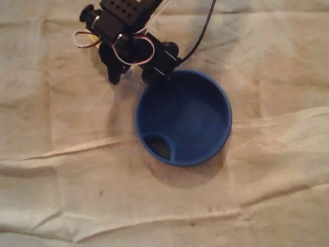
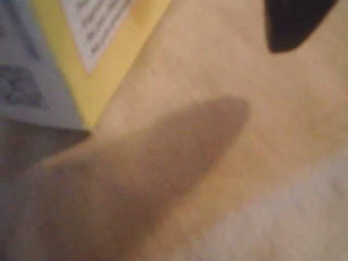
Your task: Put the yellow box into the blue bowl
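In the wrist view the yellow box (image 2: 109, 70), with a white printed label, sits at the upper left on the cloth, close to the camera. One black fingertip (image 2: 293, 24) shows at the upper right, well apart from the box, with bare cloth between them. In the overhead view the black gripper (image 1: 132, 77) points down at the top left, its two fingers spread, right beside the rim of the blue bowl (image 1: 205, 149). A yellow sliver of the box (image 1: 92, 38) peeks out from under the arm. The bowl holds nothing.
A wrinkled beige cloth (image 1: 77, 195) covers the whole table, with folds running across its middle and front. A black cable (image 1: 203, 31) leads from the arm to the top edge. The bowl's handle hole (image 1: 159, 146) faces the lower left.
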`<state>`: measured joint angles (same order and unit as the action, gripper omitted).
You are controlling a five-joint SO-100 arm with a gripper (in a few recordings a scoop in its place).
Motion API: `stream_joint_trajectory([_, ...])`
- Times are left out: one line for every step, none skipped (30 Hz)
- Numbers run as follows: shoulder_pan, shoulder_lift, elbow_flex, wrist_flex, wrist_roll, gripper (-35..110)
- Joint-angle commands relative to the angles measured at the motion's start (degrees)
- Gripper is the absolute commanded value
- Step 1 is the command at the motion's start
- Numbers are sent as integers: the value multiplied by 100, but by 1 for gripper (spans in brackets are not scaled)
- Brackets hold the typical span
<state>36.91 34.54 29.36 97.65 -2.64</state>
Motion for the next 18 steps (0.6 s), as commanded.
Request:
stream_joint_trajectory([53, 281, -316, -9, -26, 25])
stream_joint_trajectory([53, 272, -316, -9, -26, 21])
stream_joint_trajectory([53, 264, -316, -9, -26, 17])
stream_joint_trajectory([53, 255, -316, -9, -26, 13])
stream_joint_trajectory([53, 246, -316, -9, -26, 8])
stream_joint_trajectory([53, 237, -316, -9, -26, 4])
stream_joint_trajectory([44, 220, -316, -9, -26, -1])
stream_joint_trajectory([44, 220, -316, -9, -26, -3])
stream_joint_trajectory([35, 211, -316, -9, -26, -2])
stream_joint_trajectory([9, 211, -316, -9, -26, 0])
stream_joint_trajectory([-9, 211, -290, 0, -26, 2])
stream_joint_trajectory([-18, 211, -308, 9, -26, 2])
stream_joint_trajectory([-18, 220, -308, 18, -26, 2])
stream_joint_trajectory([-18, 229, -316, 35, -26, 0])
stream_joint_trajectory([-18, 255, -316, 70, -26, 0])
stream_joint_trajectory([-18, 290, -316, 70, -26, -1])
stream_joint_trajectory([9, 299, -316, 79, -26, -1])
stream_joint_trajectory([35, 325, -325, 79, -26, 0])
